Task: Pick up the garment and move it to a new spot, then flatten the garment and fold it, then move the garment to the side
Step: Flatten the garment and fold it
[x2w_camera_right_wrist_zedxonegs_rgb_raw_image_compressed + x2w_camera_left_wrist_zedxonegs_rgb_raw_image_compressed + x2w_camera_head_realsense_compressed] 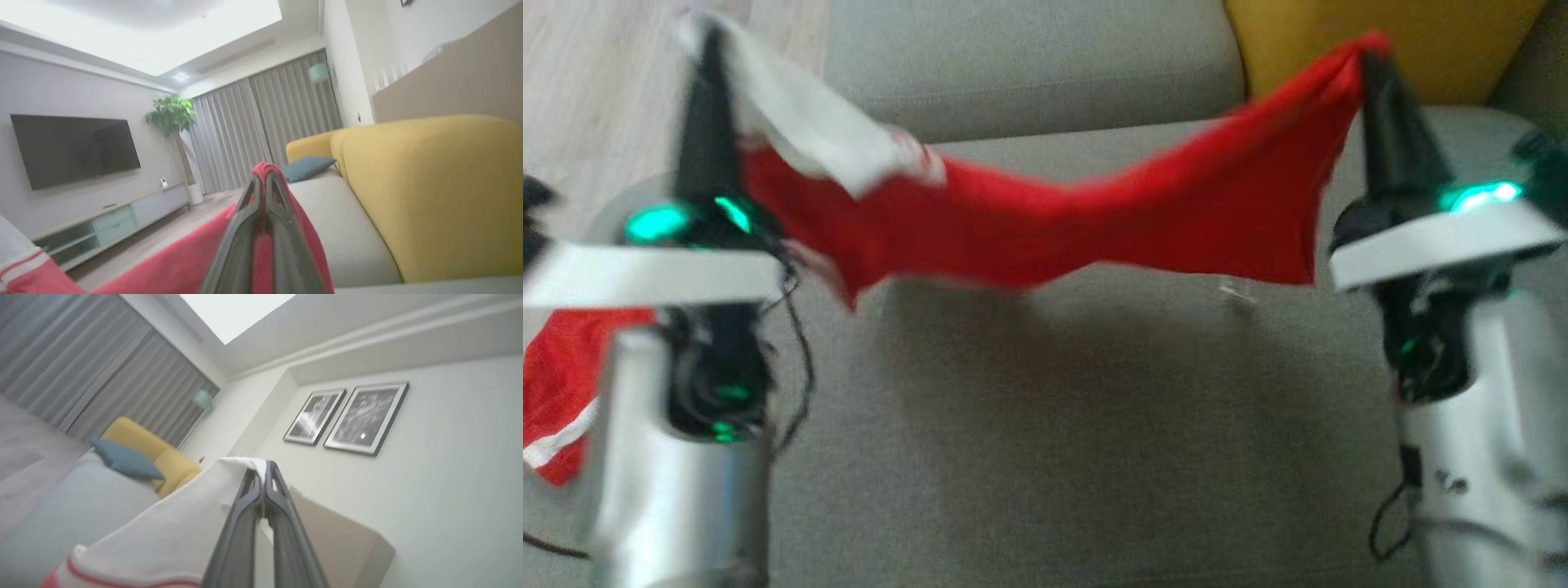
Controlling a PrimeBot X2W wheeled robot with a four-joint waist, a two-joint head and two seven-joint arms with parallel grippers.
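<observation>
Now we hold the red-and-white garment [1094,220] stretched in the air above the grey sofa seat [1094,425], sagging at its middle; our left gripper [709,41] pinches its white end, our right gripper [1368,59] its red end.
</observation>
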